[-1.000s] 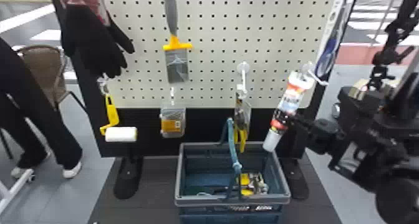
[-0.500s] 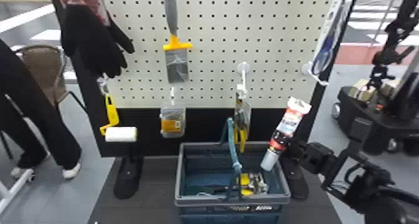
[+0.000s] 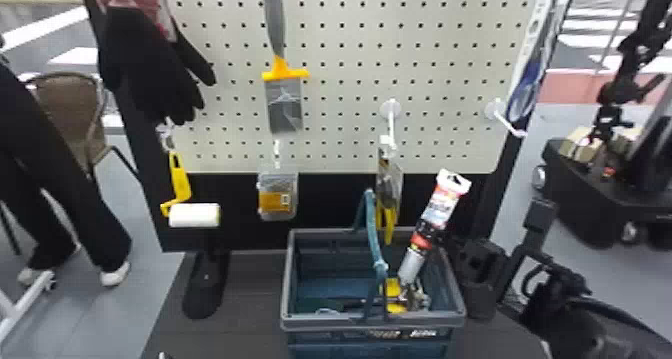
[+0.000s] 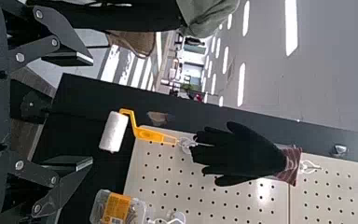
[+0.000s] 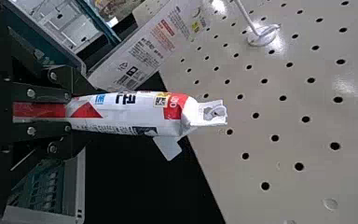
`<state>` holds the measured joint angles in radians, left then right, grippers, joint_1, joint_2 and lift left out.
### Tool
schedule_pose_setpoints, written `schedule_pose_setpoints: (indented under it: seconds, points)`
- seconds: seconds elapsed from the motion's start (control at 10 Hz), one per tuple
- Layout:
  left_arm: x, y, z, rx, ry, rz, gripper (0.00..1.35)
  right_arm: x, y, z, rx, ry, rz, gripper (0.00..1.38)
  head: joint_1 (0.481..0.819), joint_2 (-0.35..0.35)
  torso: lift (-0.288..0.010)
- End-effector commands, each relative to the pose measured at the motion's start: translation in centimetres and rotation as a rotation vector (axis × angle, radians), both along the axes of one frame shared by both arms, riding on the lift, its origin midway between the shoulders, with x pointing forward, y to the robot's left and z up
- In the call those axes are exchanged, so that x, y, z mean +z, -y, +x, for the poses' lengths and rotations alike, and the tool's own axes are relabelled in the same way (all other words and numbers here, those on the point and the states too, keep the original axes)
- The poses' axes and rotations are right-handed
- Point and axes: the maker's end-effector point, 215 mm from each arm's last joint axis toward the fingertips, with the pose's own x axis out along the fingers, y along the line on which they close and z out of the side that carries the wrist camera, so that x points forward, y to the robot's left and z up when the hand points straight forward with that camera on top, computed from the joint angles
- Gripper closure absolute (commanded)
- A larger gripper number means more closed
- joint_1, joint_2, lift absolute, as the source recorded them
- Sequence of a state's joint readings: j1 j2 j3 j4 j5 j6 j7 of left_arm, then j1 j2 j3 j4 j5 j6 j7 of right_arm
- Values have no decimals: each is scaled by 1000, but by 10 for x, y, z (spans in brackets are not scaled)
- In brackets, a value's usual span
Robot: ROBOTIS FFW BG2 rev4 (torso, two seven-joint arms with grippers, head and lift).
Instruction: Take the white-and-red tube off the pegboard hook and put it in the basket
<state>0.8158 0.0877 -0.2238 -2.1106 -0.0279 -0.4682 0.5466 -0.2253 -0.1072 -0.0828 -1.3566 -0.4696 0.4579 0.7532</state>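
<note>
You have the right tool (image 5: 81,112) closed around the white-and-red tube (image 3: 441,208), which slants, grey end lowest, at the right part of the basket's (image 3: 372,324) opening, so mainly downward movement seems necessary.

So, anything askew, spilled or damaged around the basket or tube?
Nothing looks spilled or damaged. Only the white-and-red tube sits askew, slanting in the right gripper with its gray end toward the basket.

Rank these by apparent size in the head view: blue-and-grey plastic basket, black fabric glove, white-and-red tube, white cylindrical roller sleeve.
1. Basket
2. Glove
3. White-and-red tube
4. Roller sleeve
</note>
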Motion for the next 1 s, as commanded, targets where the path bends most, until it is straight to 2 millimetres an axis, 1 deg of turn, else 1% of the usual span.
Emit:
schedule_pose_setpoints:
  seconds: [0.0,0.3,0.4,0.5,0.6,0.7,0.8,0.9]
  points:
    - [-1,1,1,-1,0,-2,509,-8,-14,3,25,-19,6,1119,549,0,-100]
    - [0,1,3,-6,6,-1,509,-25,-36,0,71,-58,16,1119,549,0,-100]
    - [-1,1,3,-5,5,-1,509,-29,-41,-3,86,-65,21,1119,549,0,-100]
    - [-1,1,3,-5,5,-3,509,-30,-43,-4,91,-66,22,1105,549,0,-100]
    - [-2,1,3,-5,2,-2,509,-28,-42,-3,93,-63,20,857,549,0,-100]
    - [-2,2,3,-8,2,-3,509,-25,-41,-2,94,-55,17,578,549,0,-100]
    - [-1,2,4,-8,5,-3,509,-24,-40,-1,92,-54,13,424,549,0,-100]
    - [-1,2,4,-9,7,-3,510,-24,-40,-1,92,-54,13,328,549,0,-100]
